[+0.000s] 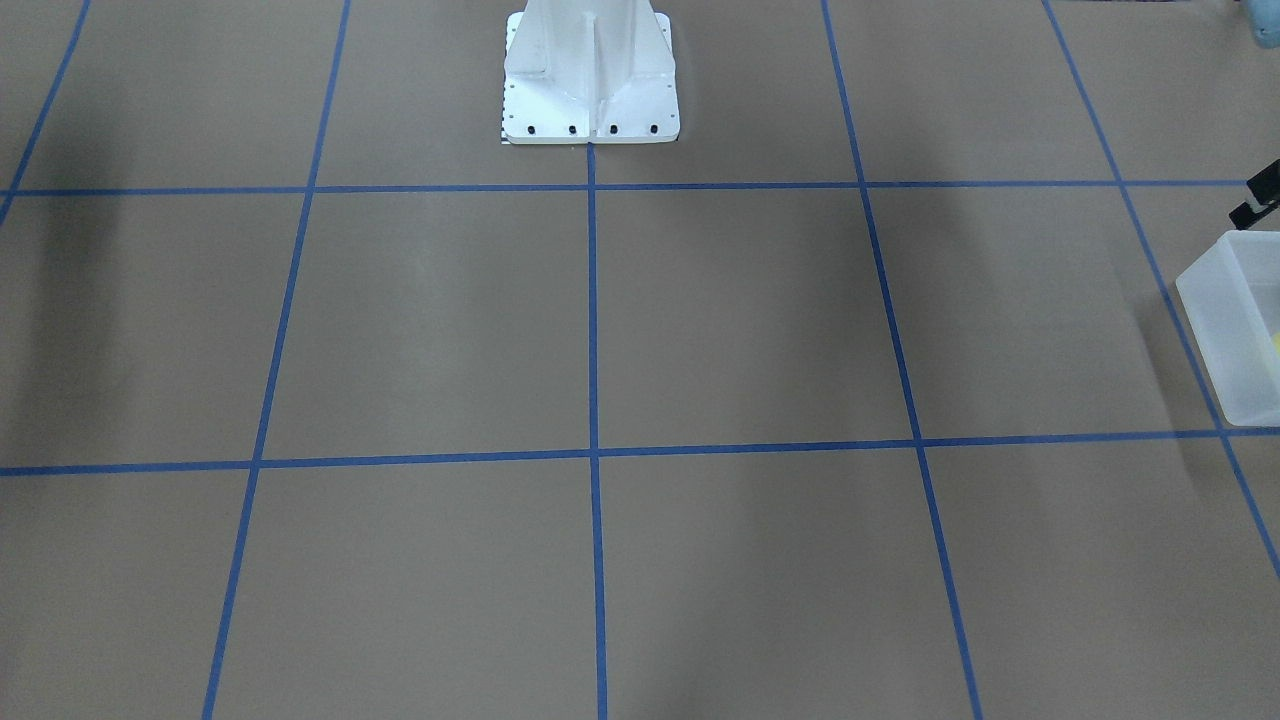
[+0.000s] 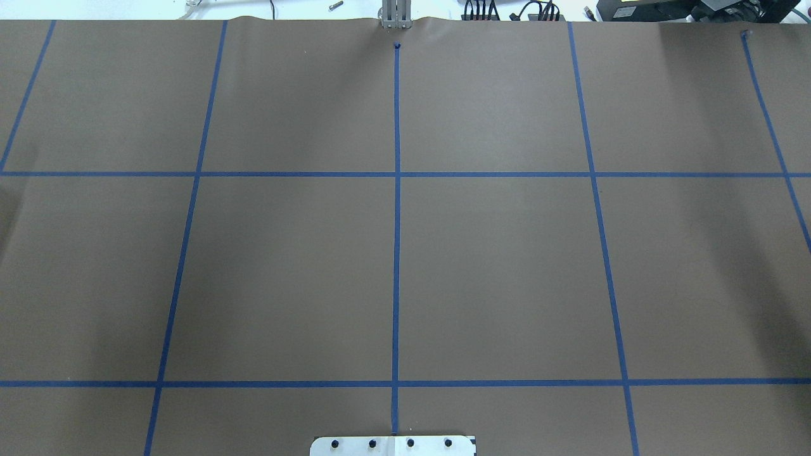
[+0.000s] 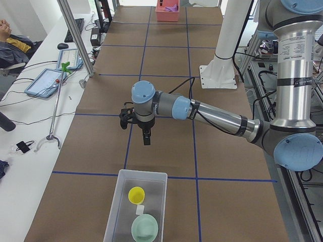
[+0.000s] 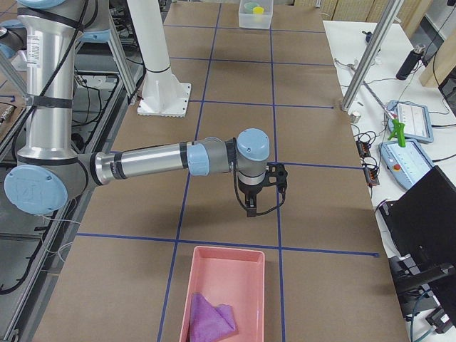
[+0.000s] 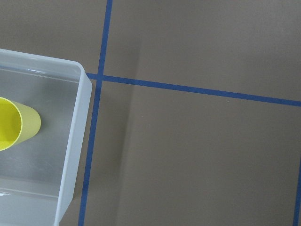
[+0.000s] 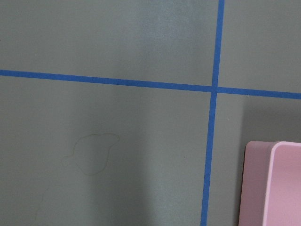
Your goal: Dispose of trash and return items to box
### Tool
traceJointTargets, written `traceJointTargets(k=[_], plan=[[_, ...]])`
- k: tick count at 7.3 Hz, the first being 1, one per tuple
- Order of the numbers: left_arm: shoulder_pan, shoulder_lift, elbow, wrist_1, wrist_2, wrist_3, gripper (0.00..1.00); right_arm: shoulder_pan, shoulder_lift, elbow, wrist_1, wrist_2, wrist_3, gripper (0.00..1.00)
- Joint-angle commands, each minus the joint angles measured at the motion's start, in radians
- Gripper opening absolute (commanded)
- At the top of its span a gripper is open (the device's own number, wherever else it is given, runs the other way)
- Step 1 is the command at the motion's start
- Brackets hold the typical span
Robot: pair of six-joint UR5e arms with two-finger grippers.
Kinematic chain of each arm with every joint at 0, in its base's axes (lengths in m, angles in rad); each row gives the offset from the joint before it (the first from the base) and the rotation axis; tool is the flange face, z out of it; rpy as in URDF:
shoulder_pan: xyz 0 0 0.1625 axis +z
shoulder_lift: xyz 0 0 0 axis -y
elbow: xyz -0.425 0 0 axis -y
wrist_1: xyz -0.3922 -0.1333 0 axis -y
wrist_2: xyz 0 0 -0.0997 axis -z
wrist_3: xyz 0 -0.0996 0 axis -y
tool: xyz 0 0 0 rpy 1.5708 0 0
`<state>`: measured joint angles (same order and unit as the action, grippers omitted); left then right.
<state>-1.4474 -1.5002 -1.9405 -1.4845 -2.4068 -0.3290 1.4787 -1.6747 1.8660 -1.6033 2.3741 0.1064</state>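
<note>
Exterior left view: the left gripper (image 3: 146, 141) points straight down above the brown table (image 3: 166, 151). Its fingers (image 3: 146, 136) read as a single dark bar from this angle, so I cannot tell how far apart they are. No object shows on or under them. The gripper hangs over the table near the box (image 3: 143, 173), beyond the short wall that faces the table's middle.

Inside the box, the yellow cup (image 3: 136, 194) sits mouth up toward that wall. The mint-green bowl (image 3: 144, 228) sits mouth up at the other end, apart from the cup. Between them lies a small white piece (image 3: 140, 208), which may be a scrap of paper.

The left wrist camera looks down past one corner of the box, with the cup against the frosted floor and blue tape (image 5: 188, 88) crossing the table beside it. In the front-facing view only part of the box shows, at the right edge.

In the exterior right view, the right gripper (image 4: 251, 210) also points down over the table. It is seen side-on, and I cannot tell whether its fingers are spread or closed. Nothing is seen in them. It hangs near the pink tray (image 4: 224, 249), short of the tray's end wall. A crumpled purple cloth (image 4: 211, 317) lies inside the tray. The white pedestal (image 1: 590, 80) stands at mid-table, well apart from both containers.
</note>
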Motion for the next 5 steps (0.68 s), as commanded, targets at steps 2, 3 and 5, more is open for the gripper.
traceJointTargets(k=[2, 3, 5], plan=[[0.001, 0.011, 0.0, -0.007, 0.0, 0.047, 0.97, 0.002, -0.016, -0.001, -0.001, 0.039, 0.091, 1.0], [0.001, 0.009, 0.002, -0.007, 0.002, 0.048, 0.97, 0.002, -0.014, 0.005, -0.001, 0.039, 0.132, 1.0], [0.001, 0.006, -0.005, -0.017, 0.073, 0.05, 0.97, 0.002, -0.016, 0.004, -0.001, 0.037, 0.133, 1.0]])
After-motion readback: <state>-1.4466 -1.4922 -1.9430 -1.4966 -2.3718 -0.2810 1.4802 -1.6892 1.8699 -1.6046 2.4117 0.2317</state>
